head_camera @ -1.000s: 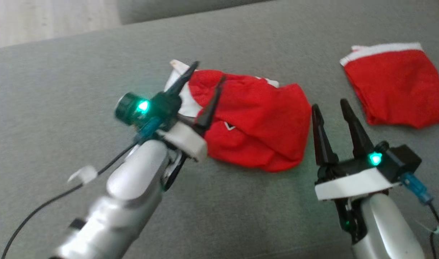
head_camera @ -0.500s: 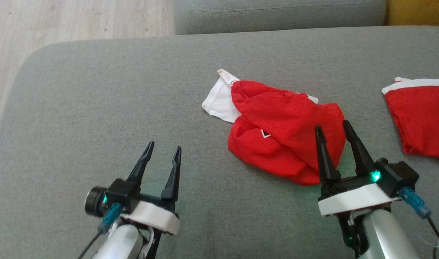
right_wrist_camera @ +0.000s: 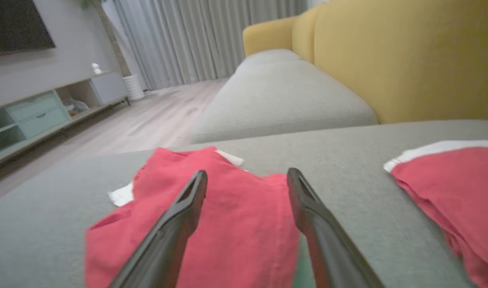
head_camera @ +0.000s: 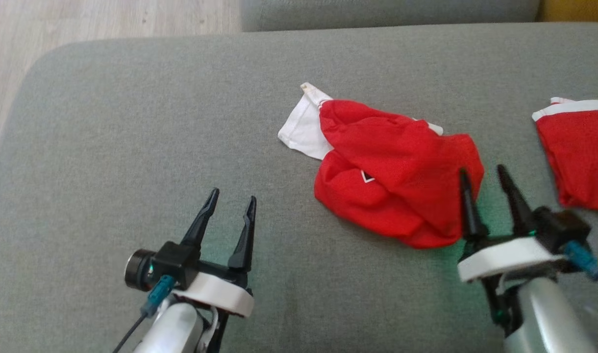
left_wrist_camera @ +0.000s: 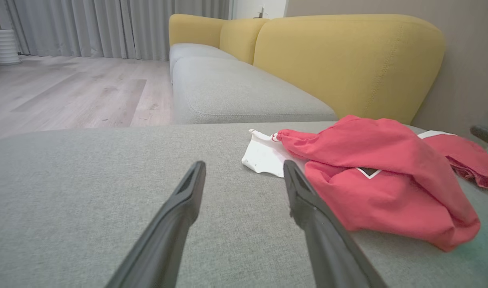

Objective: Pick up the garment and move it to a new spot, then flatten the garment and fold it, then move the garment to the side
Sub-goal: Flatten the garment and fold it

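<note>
A crumpled red garment [head_camera: 392, 176] with a white end lies on the grey sofa cushion [head_camera: 132, 122]; it also appears in the left wrist view [left_wrist_camera: 380, 176] and the right wrist view [right_wrist_camera: 228, 216]. My left gripper [head_camera: 233, 198] hovers open over bare cushion, well left of the garment, with nothing between its fingers [left_wrist_camera: 180, 208]. My right gripper [head_camera: 483, 171] is open just at the garment's right edge, holding nothing. Its fingers [right_wrist_camera: 308, 208] point over the red cloth.
A second red garment [head_camera: 578, 157] with a white band lies folded at the right edge [right_wrist_camera: 452, 188]. A yellow backrest [left_wrist_camera: 348, 60] rises behind the cushion. Wooden floor [head_camera: 83, 19] lies beyond the cushion's rounded left corner.
My left gripper has pulled back from the garment's white end to the lower left, leaving the garment lying on the cushion. The head camera shifted, and the right gripper edged slightly right.
</note>
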### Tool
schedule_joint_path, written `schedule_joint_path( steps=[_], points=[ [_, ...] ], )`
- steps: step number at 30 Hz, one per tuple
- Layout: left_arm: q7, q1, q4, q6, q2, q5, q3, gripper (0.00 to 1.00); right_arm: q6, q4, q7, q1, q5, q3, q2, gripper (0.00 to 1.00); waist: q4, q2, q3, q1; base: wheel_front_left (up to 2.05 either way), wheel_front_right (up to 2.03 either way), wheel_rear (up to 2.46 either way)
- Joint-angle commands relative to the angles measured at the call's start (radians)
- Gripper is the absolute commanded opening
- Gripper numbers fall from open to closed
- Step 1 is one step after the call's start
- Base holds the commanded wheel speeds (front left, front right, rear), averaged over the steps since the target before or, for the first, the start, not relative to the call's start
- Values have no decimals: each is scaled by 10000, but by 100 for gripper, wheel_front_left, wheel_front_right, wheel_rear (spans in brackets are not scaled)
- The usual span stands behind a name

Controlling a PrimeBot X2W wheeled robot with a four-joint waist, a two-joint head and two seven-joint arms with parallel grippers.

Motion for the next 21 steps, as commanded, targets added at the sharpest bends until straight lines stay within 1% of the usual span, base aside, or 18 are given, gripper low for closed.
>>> schedule_joint_path(
  steps=[1,6,7,11,14,15,16,17,21],
  points=[
    [-81,-441,-227,-51,22,93,411,100,-9,-128,112,-693,35,-14,-20,100,77,0,121,0,0,0,0],
    [-81,-518,-71,-229,-168,236,463,100,-9,1053,719,-1514,311,-883,-20,100,320,0,398,0,0,0,0],
    [-81,-518,-71,-229,-168,236,463,100,-9,1053,719,-1514,311,-883,-20,100,320,0,398,0,0,0,0],
    [-81,-613,28,-342,-298,343,523,100,-9,1958,955,-2016,725,-931,-20,100,511,0,544,0,0,0,0],
    [-81,-636,70,-398,-364,419,602,100,-9,2409,944,-2229,792,-846,-20,99,594,0,572,0,0,0,0],
    [-81,-634,77,-413,-380,442,634,100,-9,2521,927,-2281,882,-794,-20,60,610,0,573,0,0,0,0],
    [-81,-627,85,-427,-392,465,668,100,-9,2604,883,-2326,932,-728,-20,9,619,0,572,0,0,0,0],
    [-81,-616,95,-441,-402,490,699,100,-9,2654,792,-2361,913,-659,-20,0,621,0,564,0,0,0,0],
    [-82,-546,156,-489,-441,579,810,100,-9,2688,399,-2411,671,-496,-20,0,591,0,472,0,0,0,0]
  ],
)
